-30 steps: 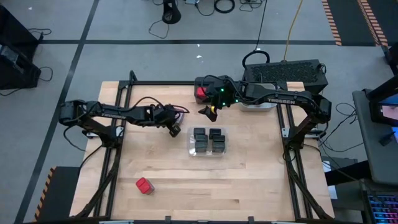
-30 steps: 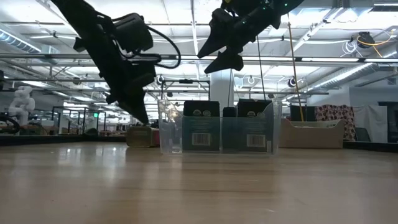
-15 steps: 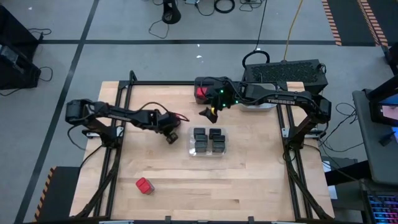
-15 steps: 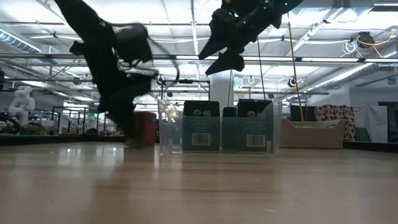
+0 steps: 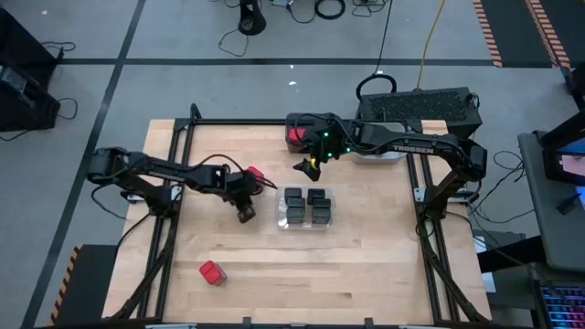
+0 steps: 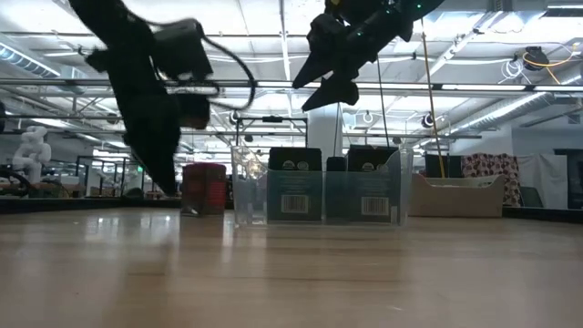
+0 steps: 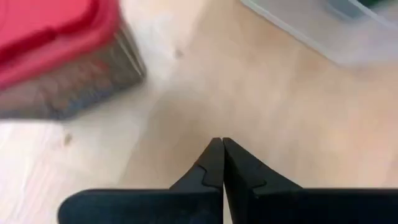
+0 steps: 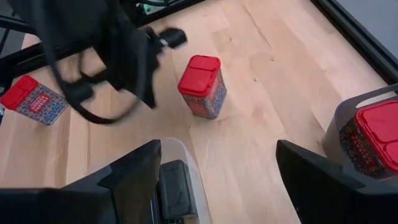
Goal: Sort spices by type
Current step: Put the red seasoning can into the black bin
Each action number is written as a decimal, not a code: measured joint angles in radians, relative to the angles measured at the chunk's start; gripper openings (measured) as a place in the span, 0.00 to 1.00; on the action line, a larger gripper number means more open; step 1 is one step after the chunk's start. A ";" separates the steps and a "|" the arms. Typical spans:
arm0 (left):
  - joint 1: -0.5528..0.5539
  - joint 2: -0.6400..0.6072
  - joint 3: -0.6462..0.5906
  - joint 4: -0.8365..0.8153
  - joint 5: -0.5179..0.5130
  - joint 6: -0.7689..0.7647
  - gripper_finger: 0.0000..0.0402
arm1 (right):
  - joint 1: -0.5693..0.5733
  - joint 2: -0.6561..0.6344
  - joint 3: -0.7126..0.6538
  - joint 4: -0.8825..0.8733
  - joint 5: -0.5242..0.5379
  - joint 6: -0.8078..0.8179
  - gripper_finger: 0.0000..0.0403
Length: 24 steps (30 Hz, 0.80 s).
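Red-topped spice box (image 5: 257, 173) stands upright on the desk just beside the clear bin (image 5: 307, 226), our left tool (image 5: 244, 215) pinched closed and empty near it, right tool (image 5: 305, 164) spread wide above, so we'd reopen before regrasping squarely.

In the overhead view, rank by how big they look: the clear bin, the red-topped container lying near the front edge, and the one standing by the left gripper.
1. Clear plastic bin, largest.
2. Lying red-topped boxy container.
3. Standing red-topped boxy container, smallest, but partly hidden by the arm, so these two are unsure.
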 joint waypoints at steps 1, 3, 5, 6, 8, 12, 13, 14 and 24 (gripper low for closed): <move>0.000 -0.025 0.008 -0.041 0.011 0.019 0.01 | 0.000 0.000 0.000 -0.003 0.000 0.000 0.75; 0.003 -0.083 0.037 -0.126 0.016 0.081 0.01 | 0.000 0.000 0.000 -0.009 0.000 -0.005 0.75; 0.020 -0.135 0.074 -0.201 0.008 0.167 0.01 | 0.000 0.000 0.000 -0.011 0.000 -0.009 0.75; 0.031 -0.154 0.093 -0.232 0.002 0.214 0.01 | 0.000 0.000 0.000 -0.011 0.000 -0.013 0.75; 0.048 -0.186 0.135 -0.274 -0.045 0.310 0.01 | 0.000 0.000 0.000 -0.010 0.000 -0.021 0.75; 0.060 -0.225 0.210 -0.334 -0.227 0.464 0.03 | -0.003 0.000 0.000 -0.010 0.000 -0.027 0.75; 0.060 -0.232 0.225 -0.346 -0.268 0.495 0.04 | -0.003 0.000 0.000 -0.010 0.000 -0.027 0.75; 0.060 -0.238 0.232 -0.348 -0.299 0.521 0.04 | -0.003 0.000 0.000 -0.010 0.000 -0.027 0.75; 0.074 -0.218 0.230 -0.312 -0.384 0.645 0.06 | -0.003 0.000 0.000 -0.009 0.000 -0.027 0.75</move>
